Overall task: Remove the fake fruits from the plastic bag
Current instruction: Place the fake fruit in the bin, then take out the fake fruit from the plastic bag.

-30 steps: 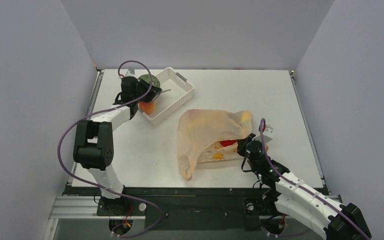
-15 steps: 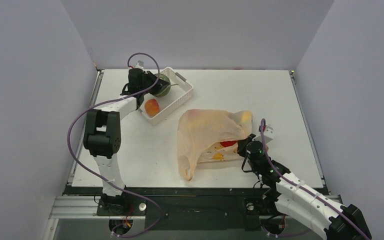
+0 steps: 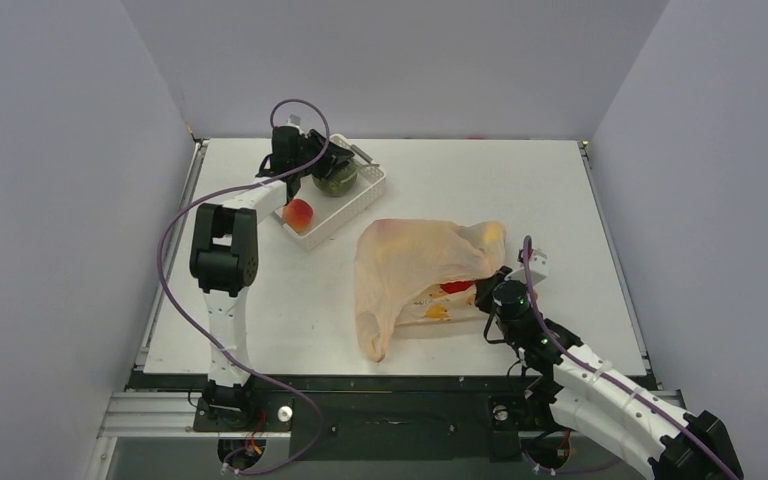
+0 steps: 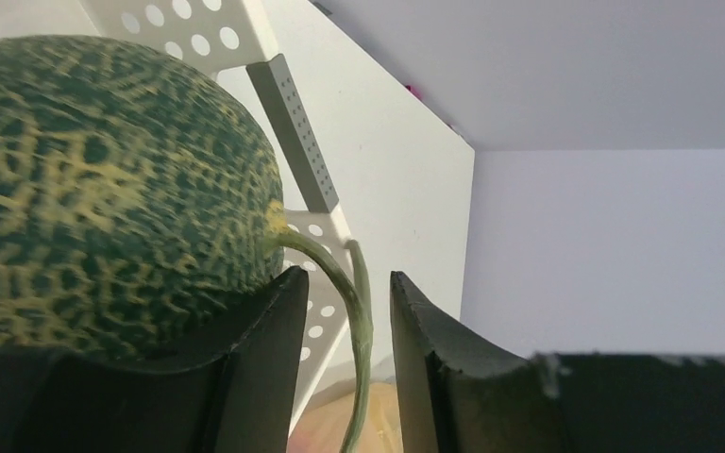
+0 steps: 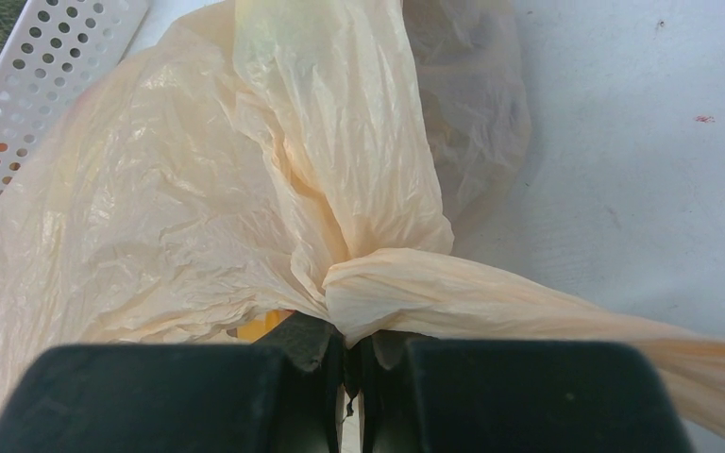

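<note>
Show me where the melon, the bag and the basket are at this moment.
melon (image 4: 104, 189): left wrist view, middle of its netted rind.
bag (image 3: 410, 262): top external view, middle of its crinkled upper face.
basket (image 3: 350, 212): top external view, on its side wall facing the bag.

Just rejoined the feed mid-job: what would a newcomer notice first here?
The netted green melon fills the left wrist view, its stem inside the open left end effector, at the white basket on the table's far left. Mid-table, the right end effector pinches a fold of the pale-orange plastic bag, a red fruit showing inside.
</note>
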Motion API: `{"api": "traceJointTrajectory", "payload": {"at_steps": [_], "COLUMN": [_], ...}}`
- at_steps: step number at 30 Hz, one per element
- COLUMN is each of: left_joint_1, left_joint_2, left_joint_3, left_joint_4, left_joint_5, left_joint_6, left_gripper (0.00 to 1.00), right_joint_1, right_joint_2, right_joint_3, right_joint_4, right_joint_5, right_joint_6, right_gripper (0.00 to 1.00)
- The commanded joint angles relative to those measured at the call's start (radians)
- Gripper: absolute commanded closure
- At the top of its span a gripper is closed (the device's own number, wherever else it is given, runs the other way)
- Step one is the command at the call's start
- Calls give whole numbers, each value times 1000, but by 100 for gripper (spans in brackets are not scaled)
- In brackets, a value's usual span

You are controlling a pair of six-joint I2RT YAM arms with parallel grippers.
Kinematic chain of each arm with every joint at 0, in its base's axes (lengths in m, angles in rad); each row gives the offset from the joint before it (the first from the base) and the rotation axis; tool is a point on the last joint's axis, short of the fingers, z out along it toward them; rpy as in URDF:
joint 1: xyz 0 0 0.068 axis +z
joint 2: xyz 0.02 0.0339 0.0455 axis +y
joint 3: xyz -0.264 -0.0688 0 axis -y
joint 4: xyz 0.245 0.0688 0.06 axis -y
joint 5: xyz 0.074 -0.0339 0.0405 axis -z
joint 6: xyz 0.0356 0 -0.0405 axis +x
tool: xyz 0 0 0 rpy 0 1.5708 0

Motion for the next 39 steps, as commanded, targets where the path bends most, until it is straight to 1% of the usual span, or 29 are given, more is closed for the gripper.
{"api": "traceJointTrajectory", "payload": {"at_steps": [1,4,6,9,12,14,16,18,21,23,24,25,26,27,28,29,30,31,32,33,37,39], "left_joint_1": [7,10,11,7,-8,-26,-65,-103,-151,-215,-273,-304,-371,-407,-475,-509,-581,-648,-682,-743,-875,-912], "left_joint_2": [-72,-134,-189,-303,-408,-488,-571,-673,-748,-793,-818,-831,-855,-865,-884,-891,-898,-896,-883,-873,-774,-715], "left_joint_3": [-18,-81,-112,-168,-267,-325,-390,-439,-466,-476,-481,-499,-514,-546,-565,-604,-626,-660,-670,-679,-666,-658], "left_joint_4": [4,-10,-61,-104,-150,-182,-218,-257,-321,-339,-341,-322,-300,-254,-229,-160,-126,-75,-60,-50,-32,-26], "left_joint_5": [24,30,29,38,52,52,42,-8,-73,-100,-123,-132,-141,-146,-166,-180,-206,-218,-249,-267,-343,-391], "left_joint_6": [17,40,73,123,153,184,216,259,286,306,326,335,351,355,357,357,357,362,376,380,401,407], "left_gripper": [62,60,58,54,52,50,50,50,51,52,53,53,53,53,53,53,54,54,54,54,57,58], "right_joint_1": [-4,-3,-3,-2,0,2,3,5,9,9,8,8,10,9,9,9,8,8,9,9,11,12], "right_joint_2": [3,8,11,11,8,9,7,0,-12,-18,-20,-20,-21,-23,-25,-28,-29,-27,-26,-23,-14,-9], "right_joint_3": [52,53,50,39,33,35,39,42,41,43,47,50,58,62,69,71,77,80,87,90,89,86], "right_joint_4": [7,5,5,5,1,-11,-25,-35,-44,-59,-66,-83,-93,-116,-126,-150,-166,-196,-210,-234,-267,-272], "right_joint_5": [-2,-6,-15,-25,-29,-28,-30,-35,-45,-39,-34,-21,-14,-2,3,13,20,31,34,34,32,33], "right_joint_6": [-9,-7,-2,2,1,-3,-6,-11,-19,-25,-27,-29,-30,-31,-26,-22,-5,5,24,34,77,90], "right_gripper": [100,100,100,100,100,99,96,94,93,93,93,94,96,98,100,100,100,100,100,100,100,100]}}
